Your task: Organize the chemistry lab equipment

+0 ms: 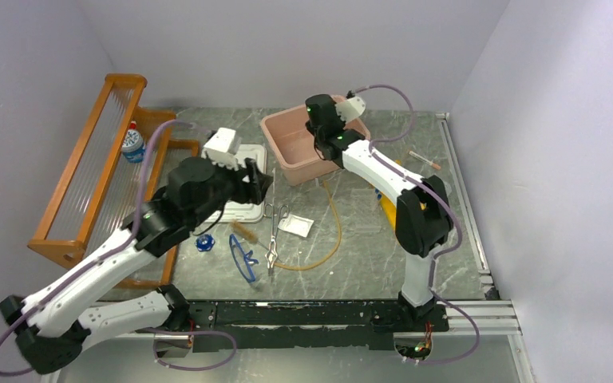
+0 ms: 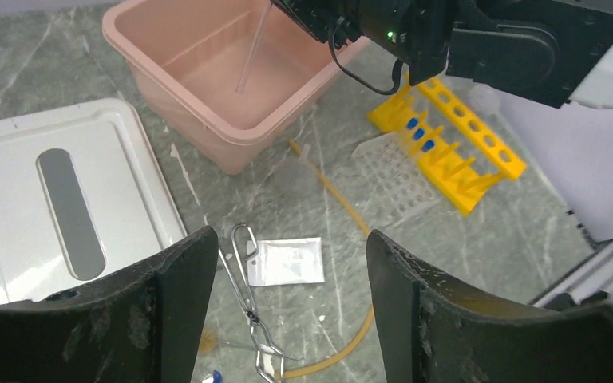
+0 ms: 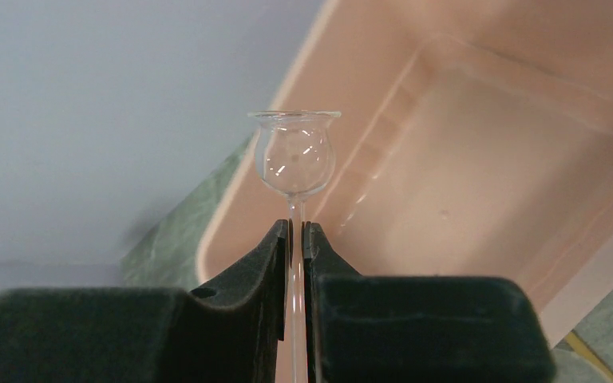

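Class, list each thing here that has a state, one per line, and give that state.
left pincer, open, empty.
right pincer, shut on the glass thistle tube.
glass thistle tube, held, stem pointing into the pink tub.
pink tub, upright, open-topped.
yellow rack, holding blue-capped tubes.
white packet, lying flat.

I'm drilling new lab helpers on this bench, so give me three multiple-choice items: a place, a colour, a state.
1. The small white packet lies: A in the pink tub; B on the table beside the metal scissors; C on the orange shelf.
2. The plastic test-tube rack is: A yellow; B green; C red.
3. The right gripper is: A wide open; B shut on a clear glass bulb-topped tube; C out of view.
B, it lies flat by the scissors; A, plainly yellow; B, its fingers pinch the stem.
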